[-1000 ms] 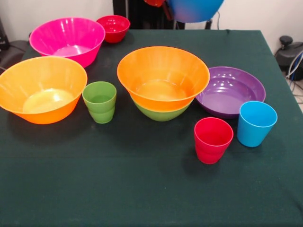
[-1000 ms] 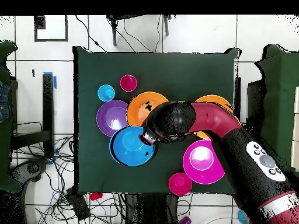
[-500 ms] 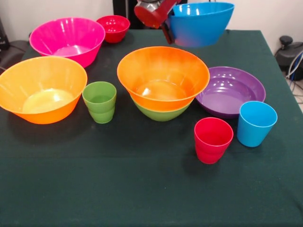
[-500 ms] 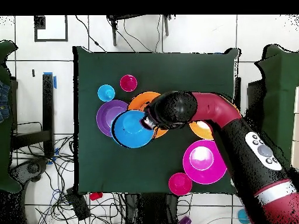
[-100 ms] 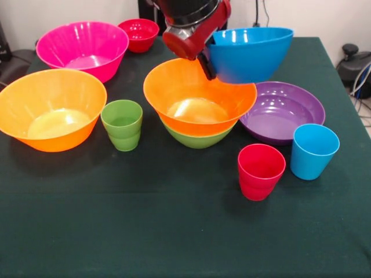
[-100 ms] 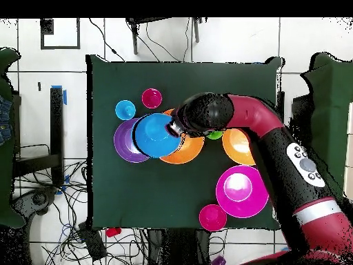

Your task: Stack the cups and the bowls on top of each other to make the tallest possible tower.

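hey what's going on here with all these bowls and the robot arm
The robot's gripper is holding the blue bowl by its rim, in the air over the tower, an orange bowl nested in a green one, partly above the purple bowl. The blue bowl isn't set down yet. The other orange bowl, pink bowl, small red bowl and three cups sit separately.

No readable text, label, brand, number or sign in either view. Bowls, cups, table cloth plain, unmarked. Arm casing in overhead view carries small round markings at about 4 o'clock from table centre; too small to read.
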